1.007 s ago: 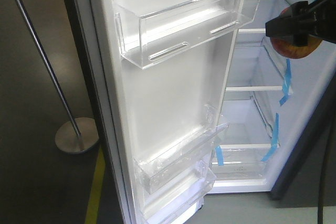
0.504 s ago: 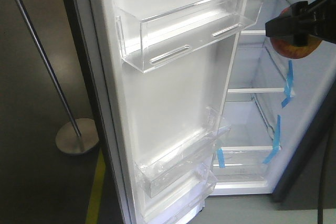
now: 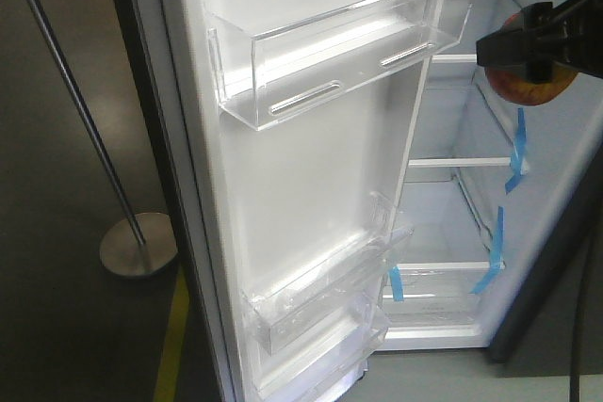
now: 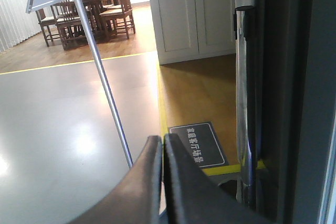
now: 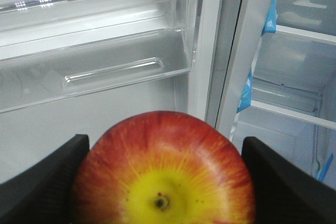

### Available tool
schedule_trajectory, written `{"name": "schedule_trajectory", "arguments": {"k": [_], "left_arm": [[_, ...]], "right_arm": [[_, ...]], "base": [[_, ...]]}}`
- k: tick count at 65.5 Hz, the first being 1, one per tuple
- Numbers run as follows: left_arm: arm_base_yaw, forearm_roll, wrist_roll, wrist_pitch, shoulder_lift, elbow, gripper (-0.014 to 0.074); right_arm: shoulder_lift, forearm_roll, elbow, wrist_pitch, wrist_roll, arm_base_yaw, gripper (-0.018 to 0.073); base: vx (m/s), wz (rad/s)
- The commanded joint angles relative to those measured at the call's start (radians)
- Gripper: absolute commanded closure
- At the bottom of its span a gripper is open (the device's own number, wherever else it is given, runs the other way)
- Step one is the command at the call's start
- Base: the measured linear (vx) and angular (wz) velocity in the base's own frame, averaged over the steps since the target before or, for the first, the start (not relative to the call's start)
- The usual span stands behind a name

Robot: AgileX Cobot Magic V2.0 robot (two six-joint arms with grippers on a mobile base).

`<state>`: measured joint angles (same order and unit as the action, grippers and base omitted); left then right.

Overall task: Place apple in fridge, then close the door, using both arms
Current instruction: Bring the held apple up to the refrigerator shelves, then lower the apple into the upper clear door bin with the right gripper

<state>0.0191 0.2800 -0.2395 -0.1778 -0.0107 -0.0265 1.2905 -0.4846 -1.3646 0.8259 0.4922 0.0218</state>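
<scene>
The right gripper [image 3: 526, 52] has its jaws closed on the apple [image 3: 532, 89]. One black jaw sits on each side, so the apple cannot drop. The apple is up in the air at the mouth of the fridge [image 3: 443, 223]. It is just in front of the white shelves [image 3: 466, 161] and not yet resting on one.

The door [image 3: 311, 185] stands wide open, swung to the left, so there is room to reach in. Its clear bins [image 3: 349, 44] hold nothing. I think the arm now needs to go deeper in, set the apple down on a shelf, and let go.

The left gripper [image 4: 161, 150] has its jaws pressed together with nothing between them. It sits low beside a dark grey edge with a shiny strip [image 4: 243, 77]. I take that to be the outer side of the door, a good spot to push it closed later. A pole [image 3: 137, 244] stands on the floor close by, so that arm should take care.
</scene>
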Motion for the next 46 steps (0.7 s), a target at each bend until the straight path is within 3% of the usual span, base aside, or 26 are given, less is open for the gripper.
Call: {"name": "schedule_trajectory", "arguments": {"k": [1,46], "left_arm": [[-0.001,0.003,-0.003,0.072,-0.017,-0.014,0.0604],[-0.001,0.003,-0.003,0.072,-0.017,-0.014,0.0604]], "right_arm": [[-0.029,-0.026,-0.029,-0.063,0.002,0.001,0.0426],[-0.029,-0.026,-0.029,-0.063,0.002,0.001,0.0426]], "base": [[0.0,0.0],[0.0,0.0]]}}
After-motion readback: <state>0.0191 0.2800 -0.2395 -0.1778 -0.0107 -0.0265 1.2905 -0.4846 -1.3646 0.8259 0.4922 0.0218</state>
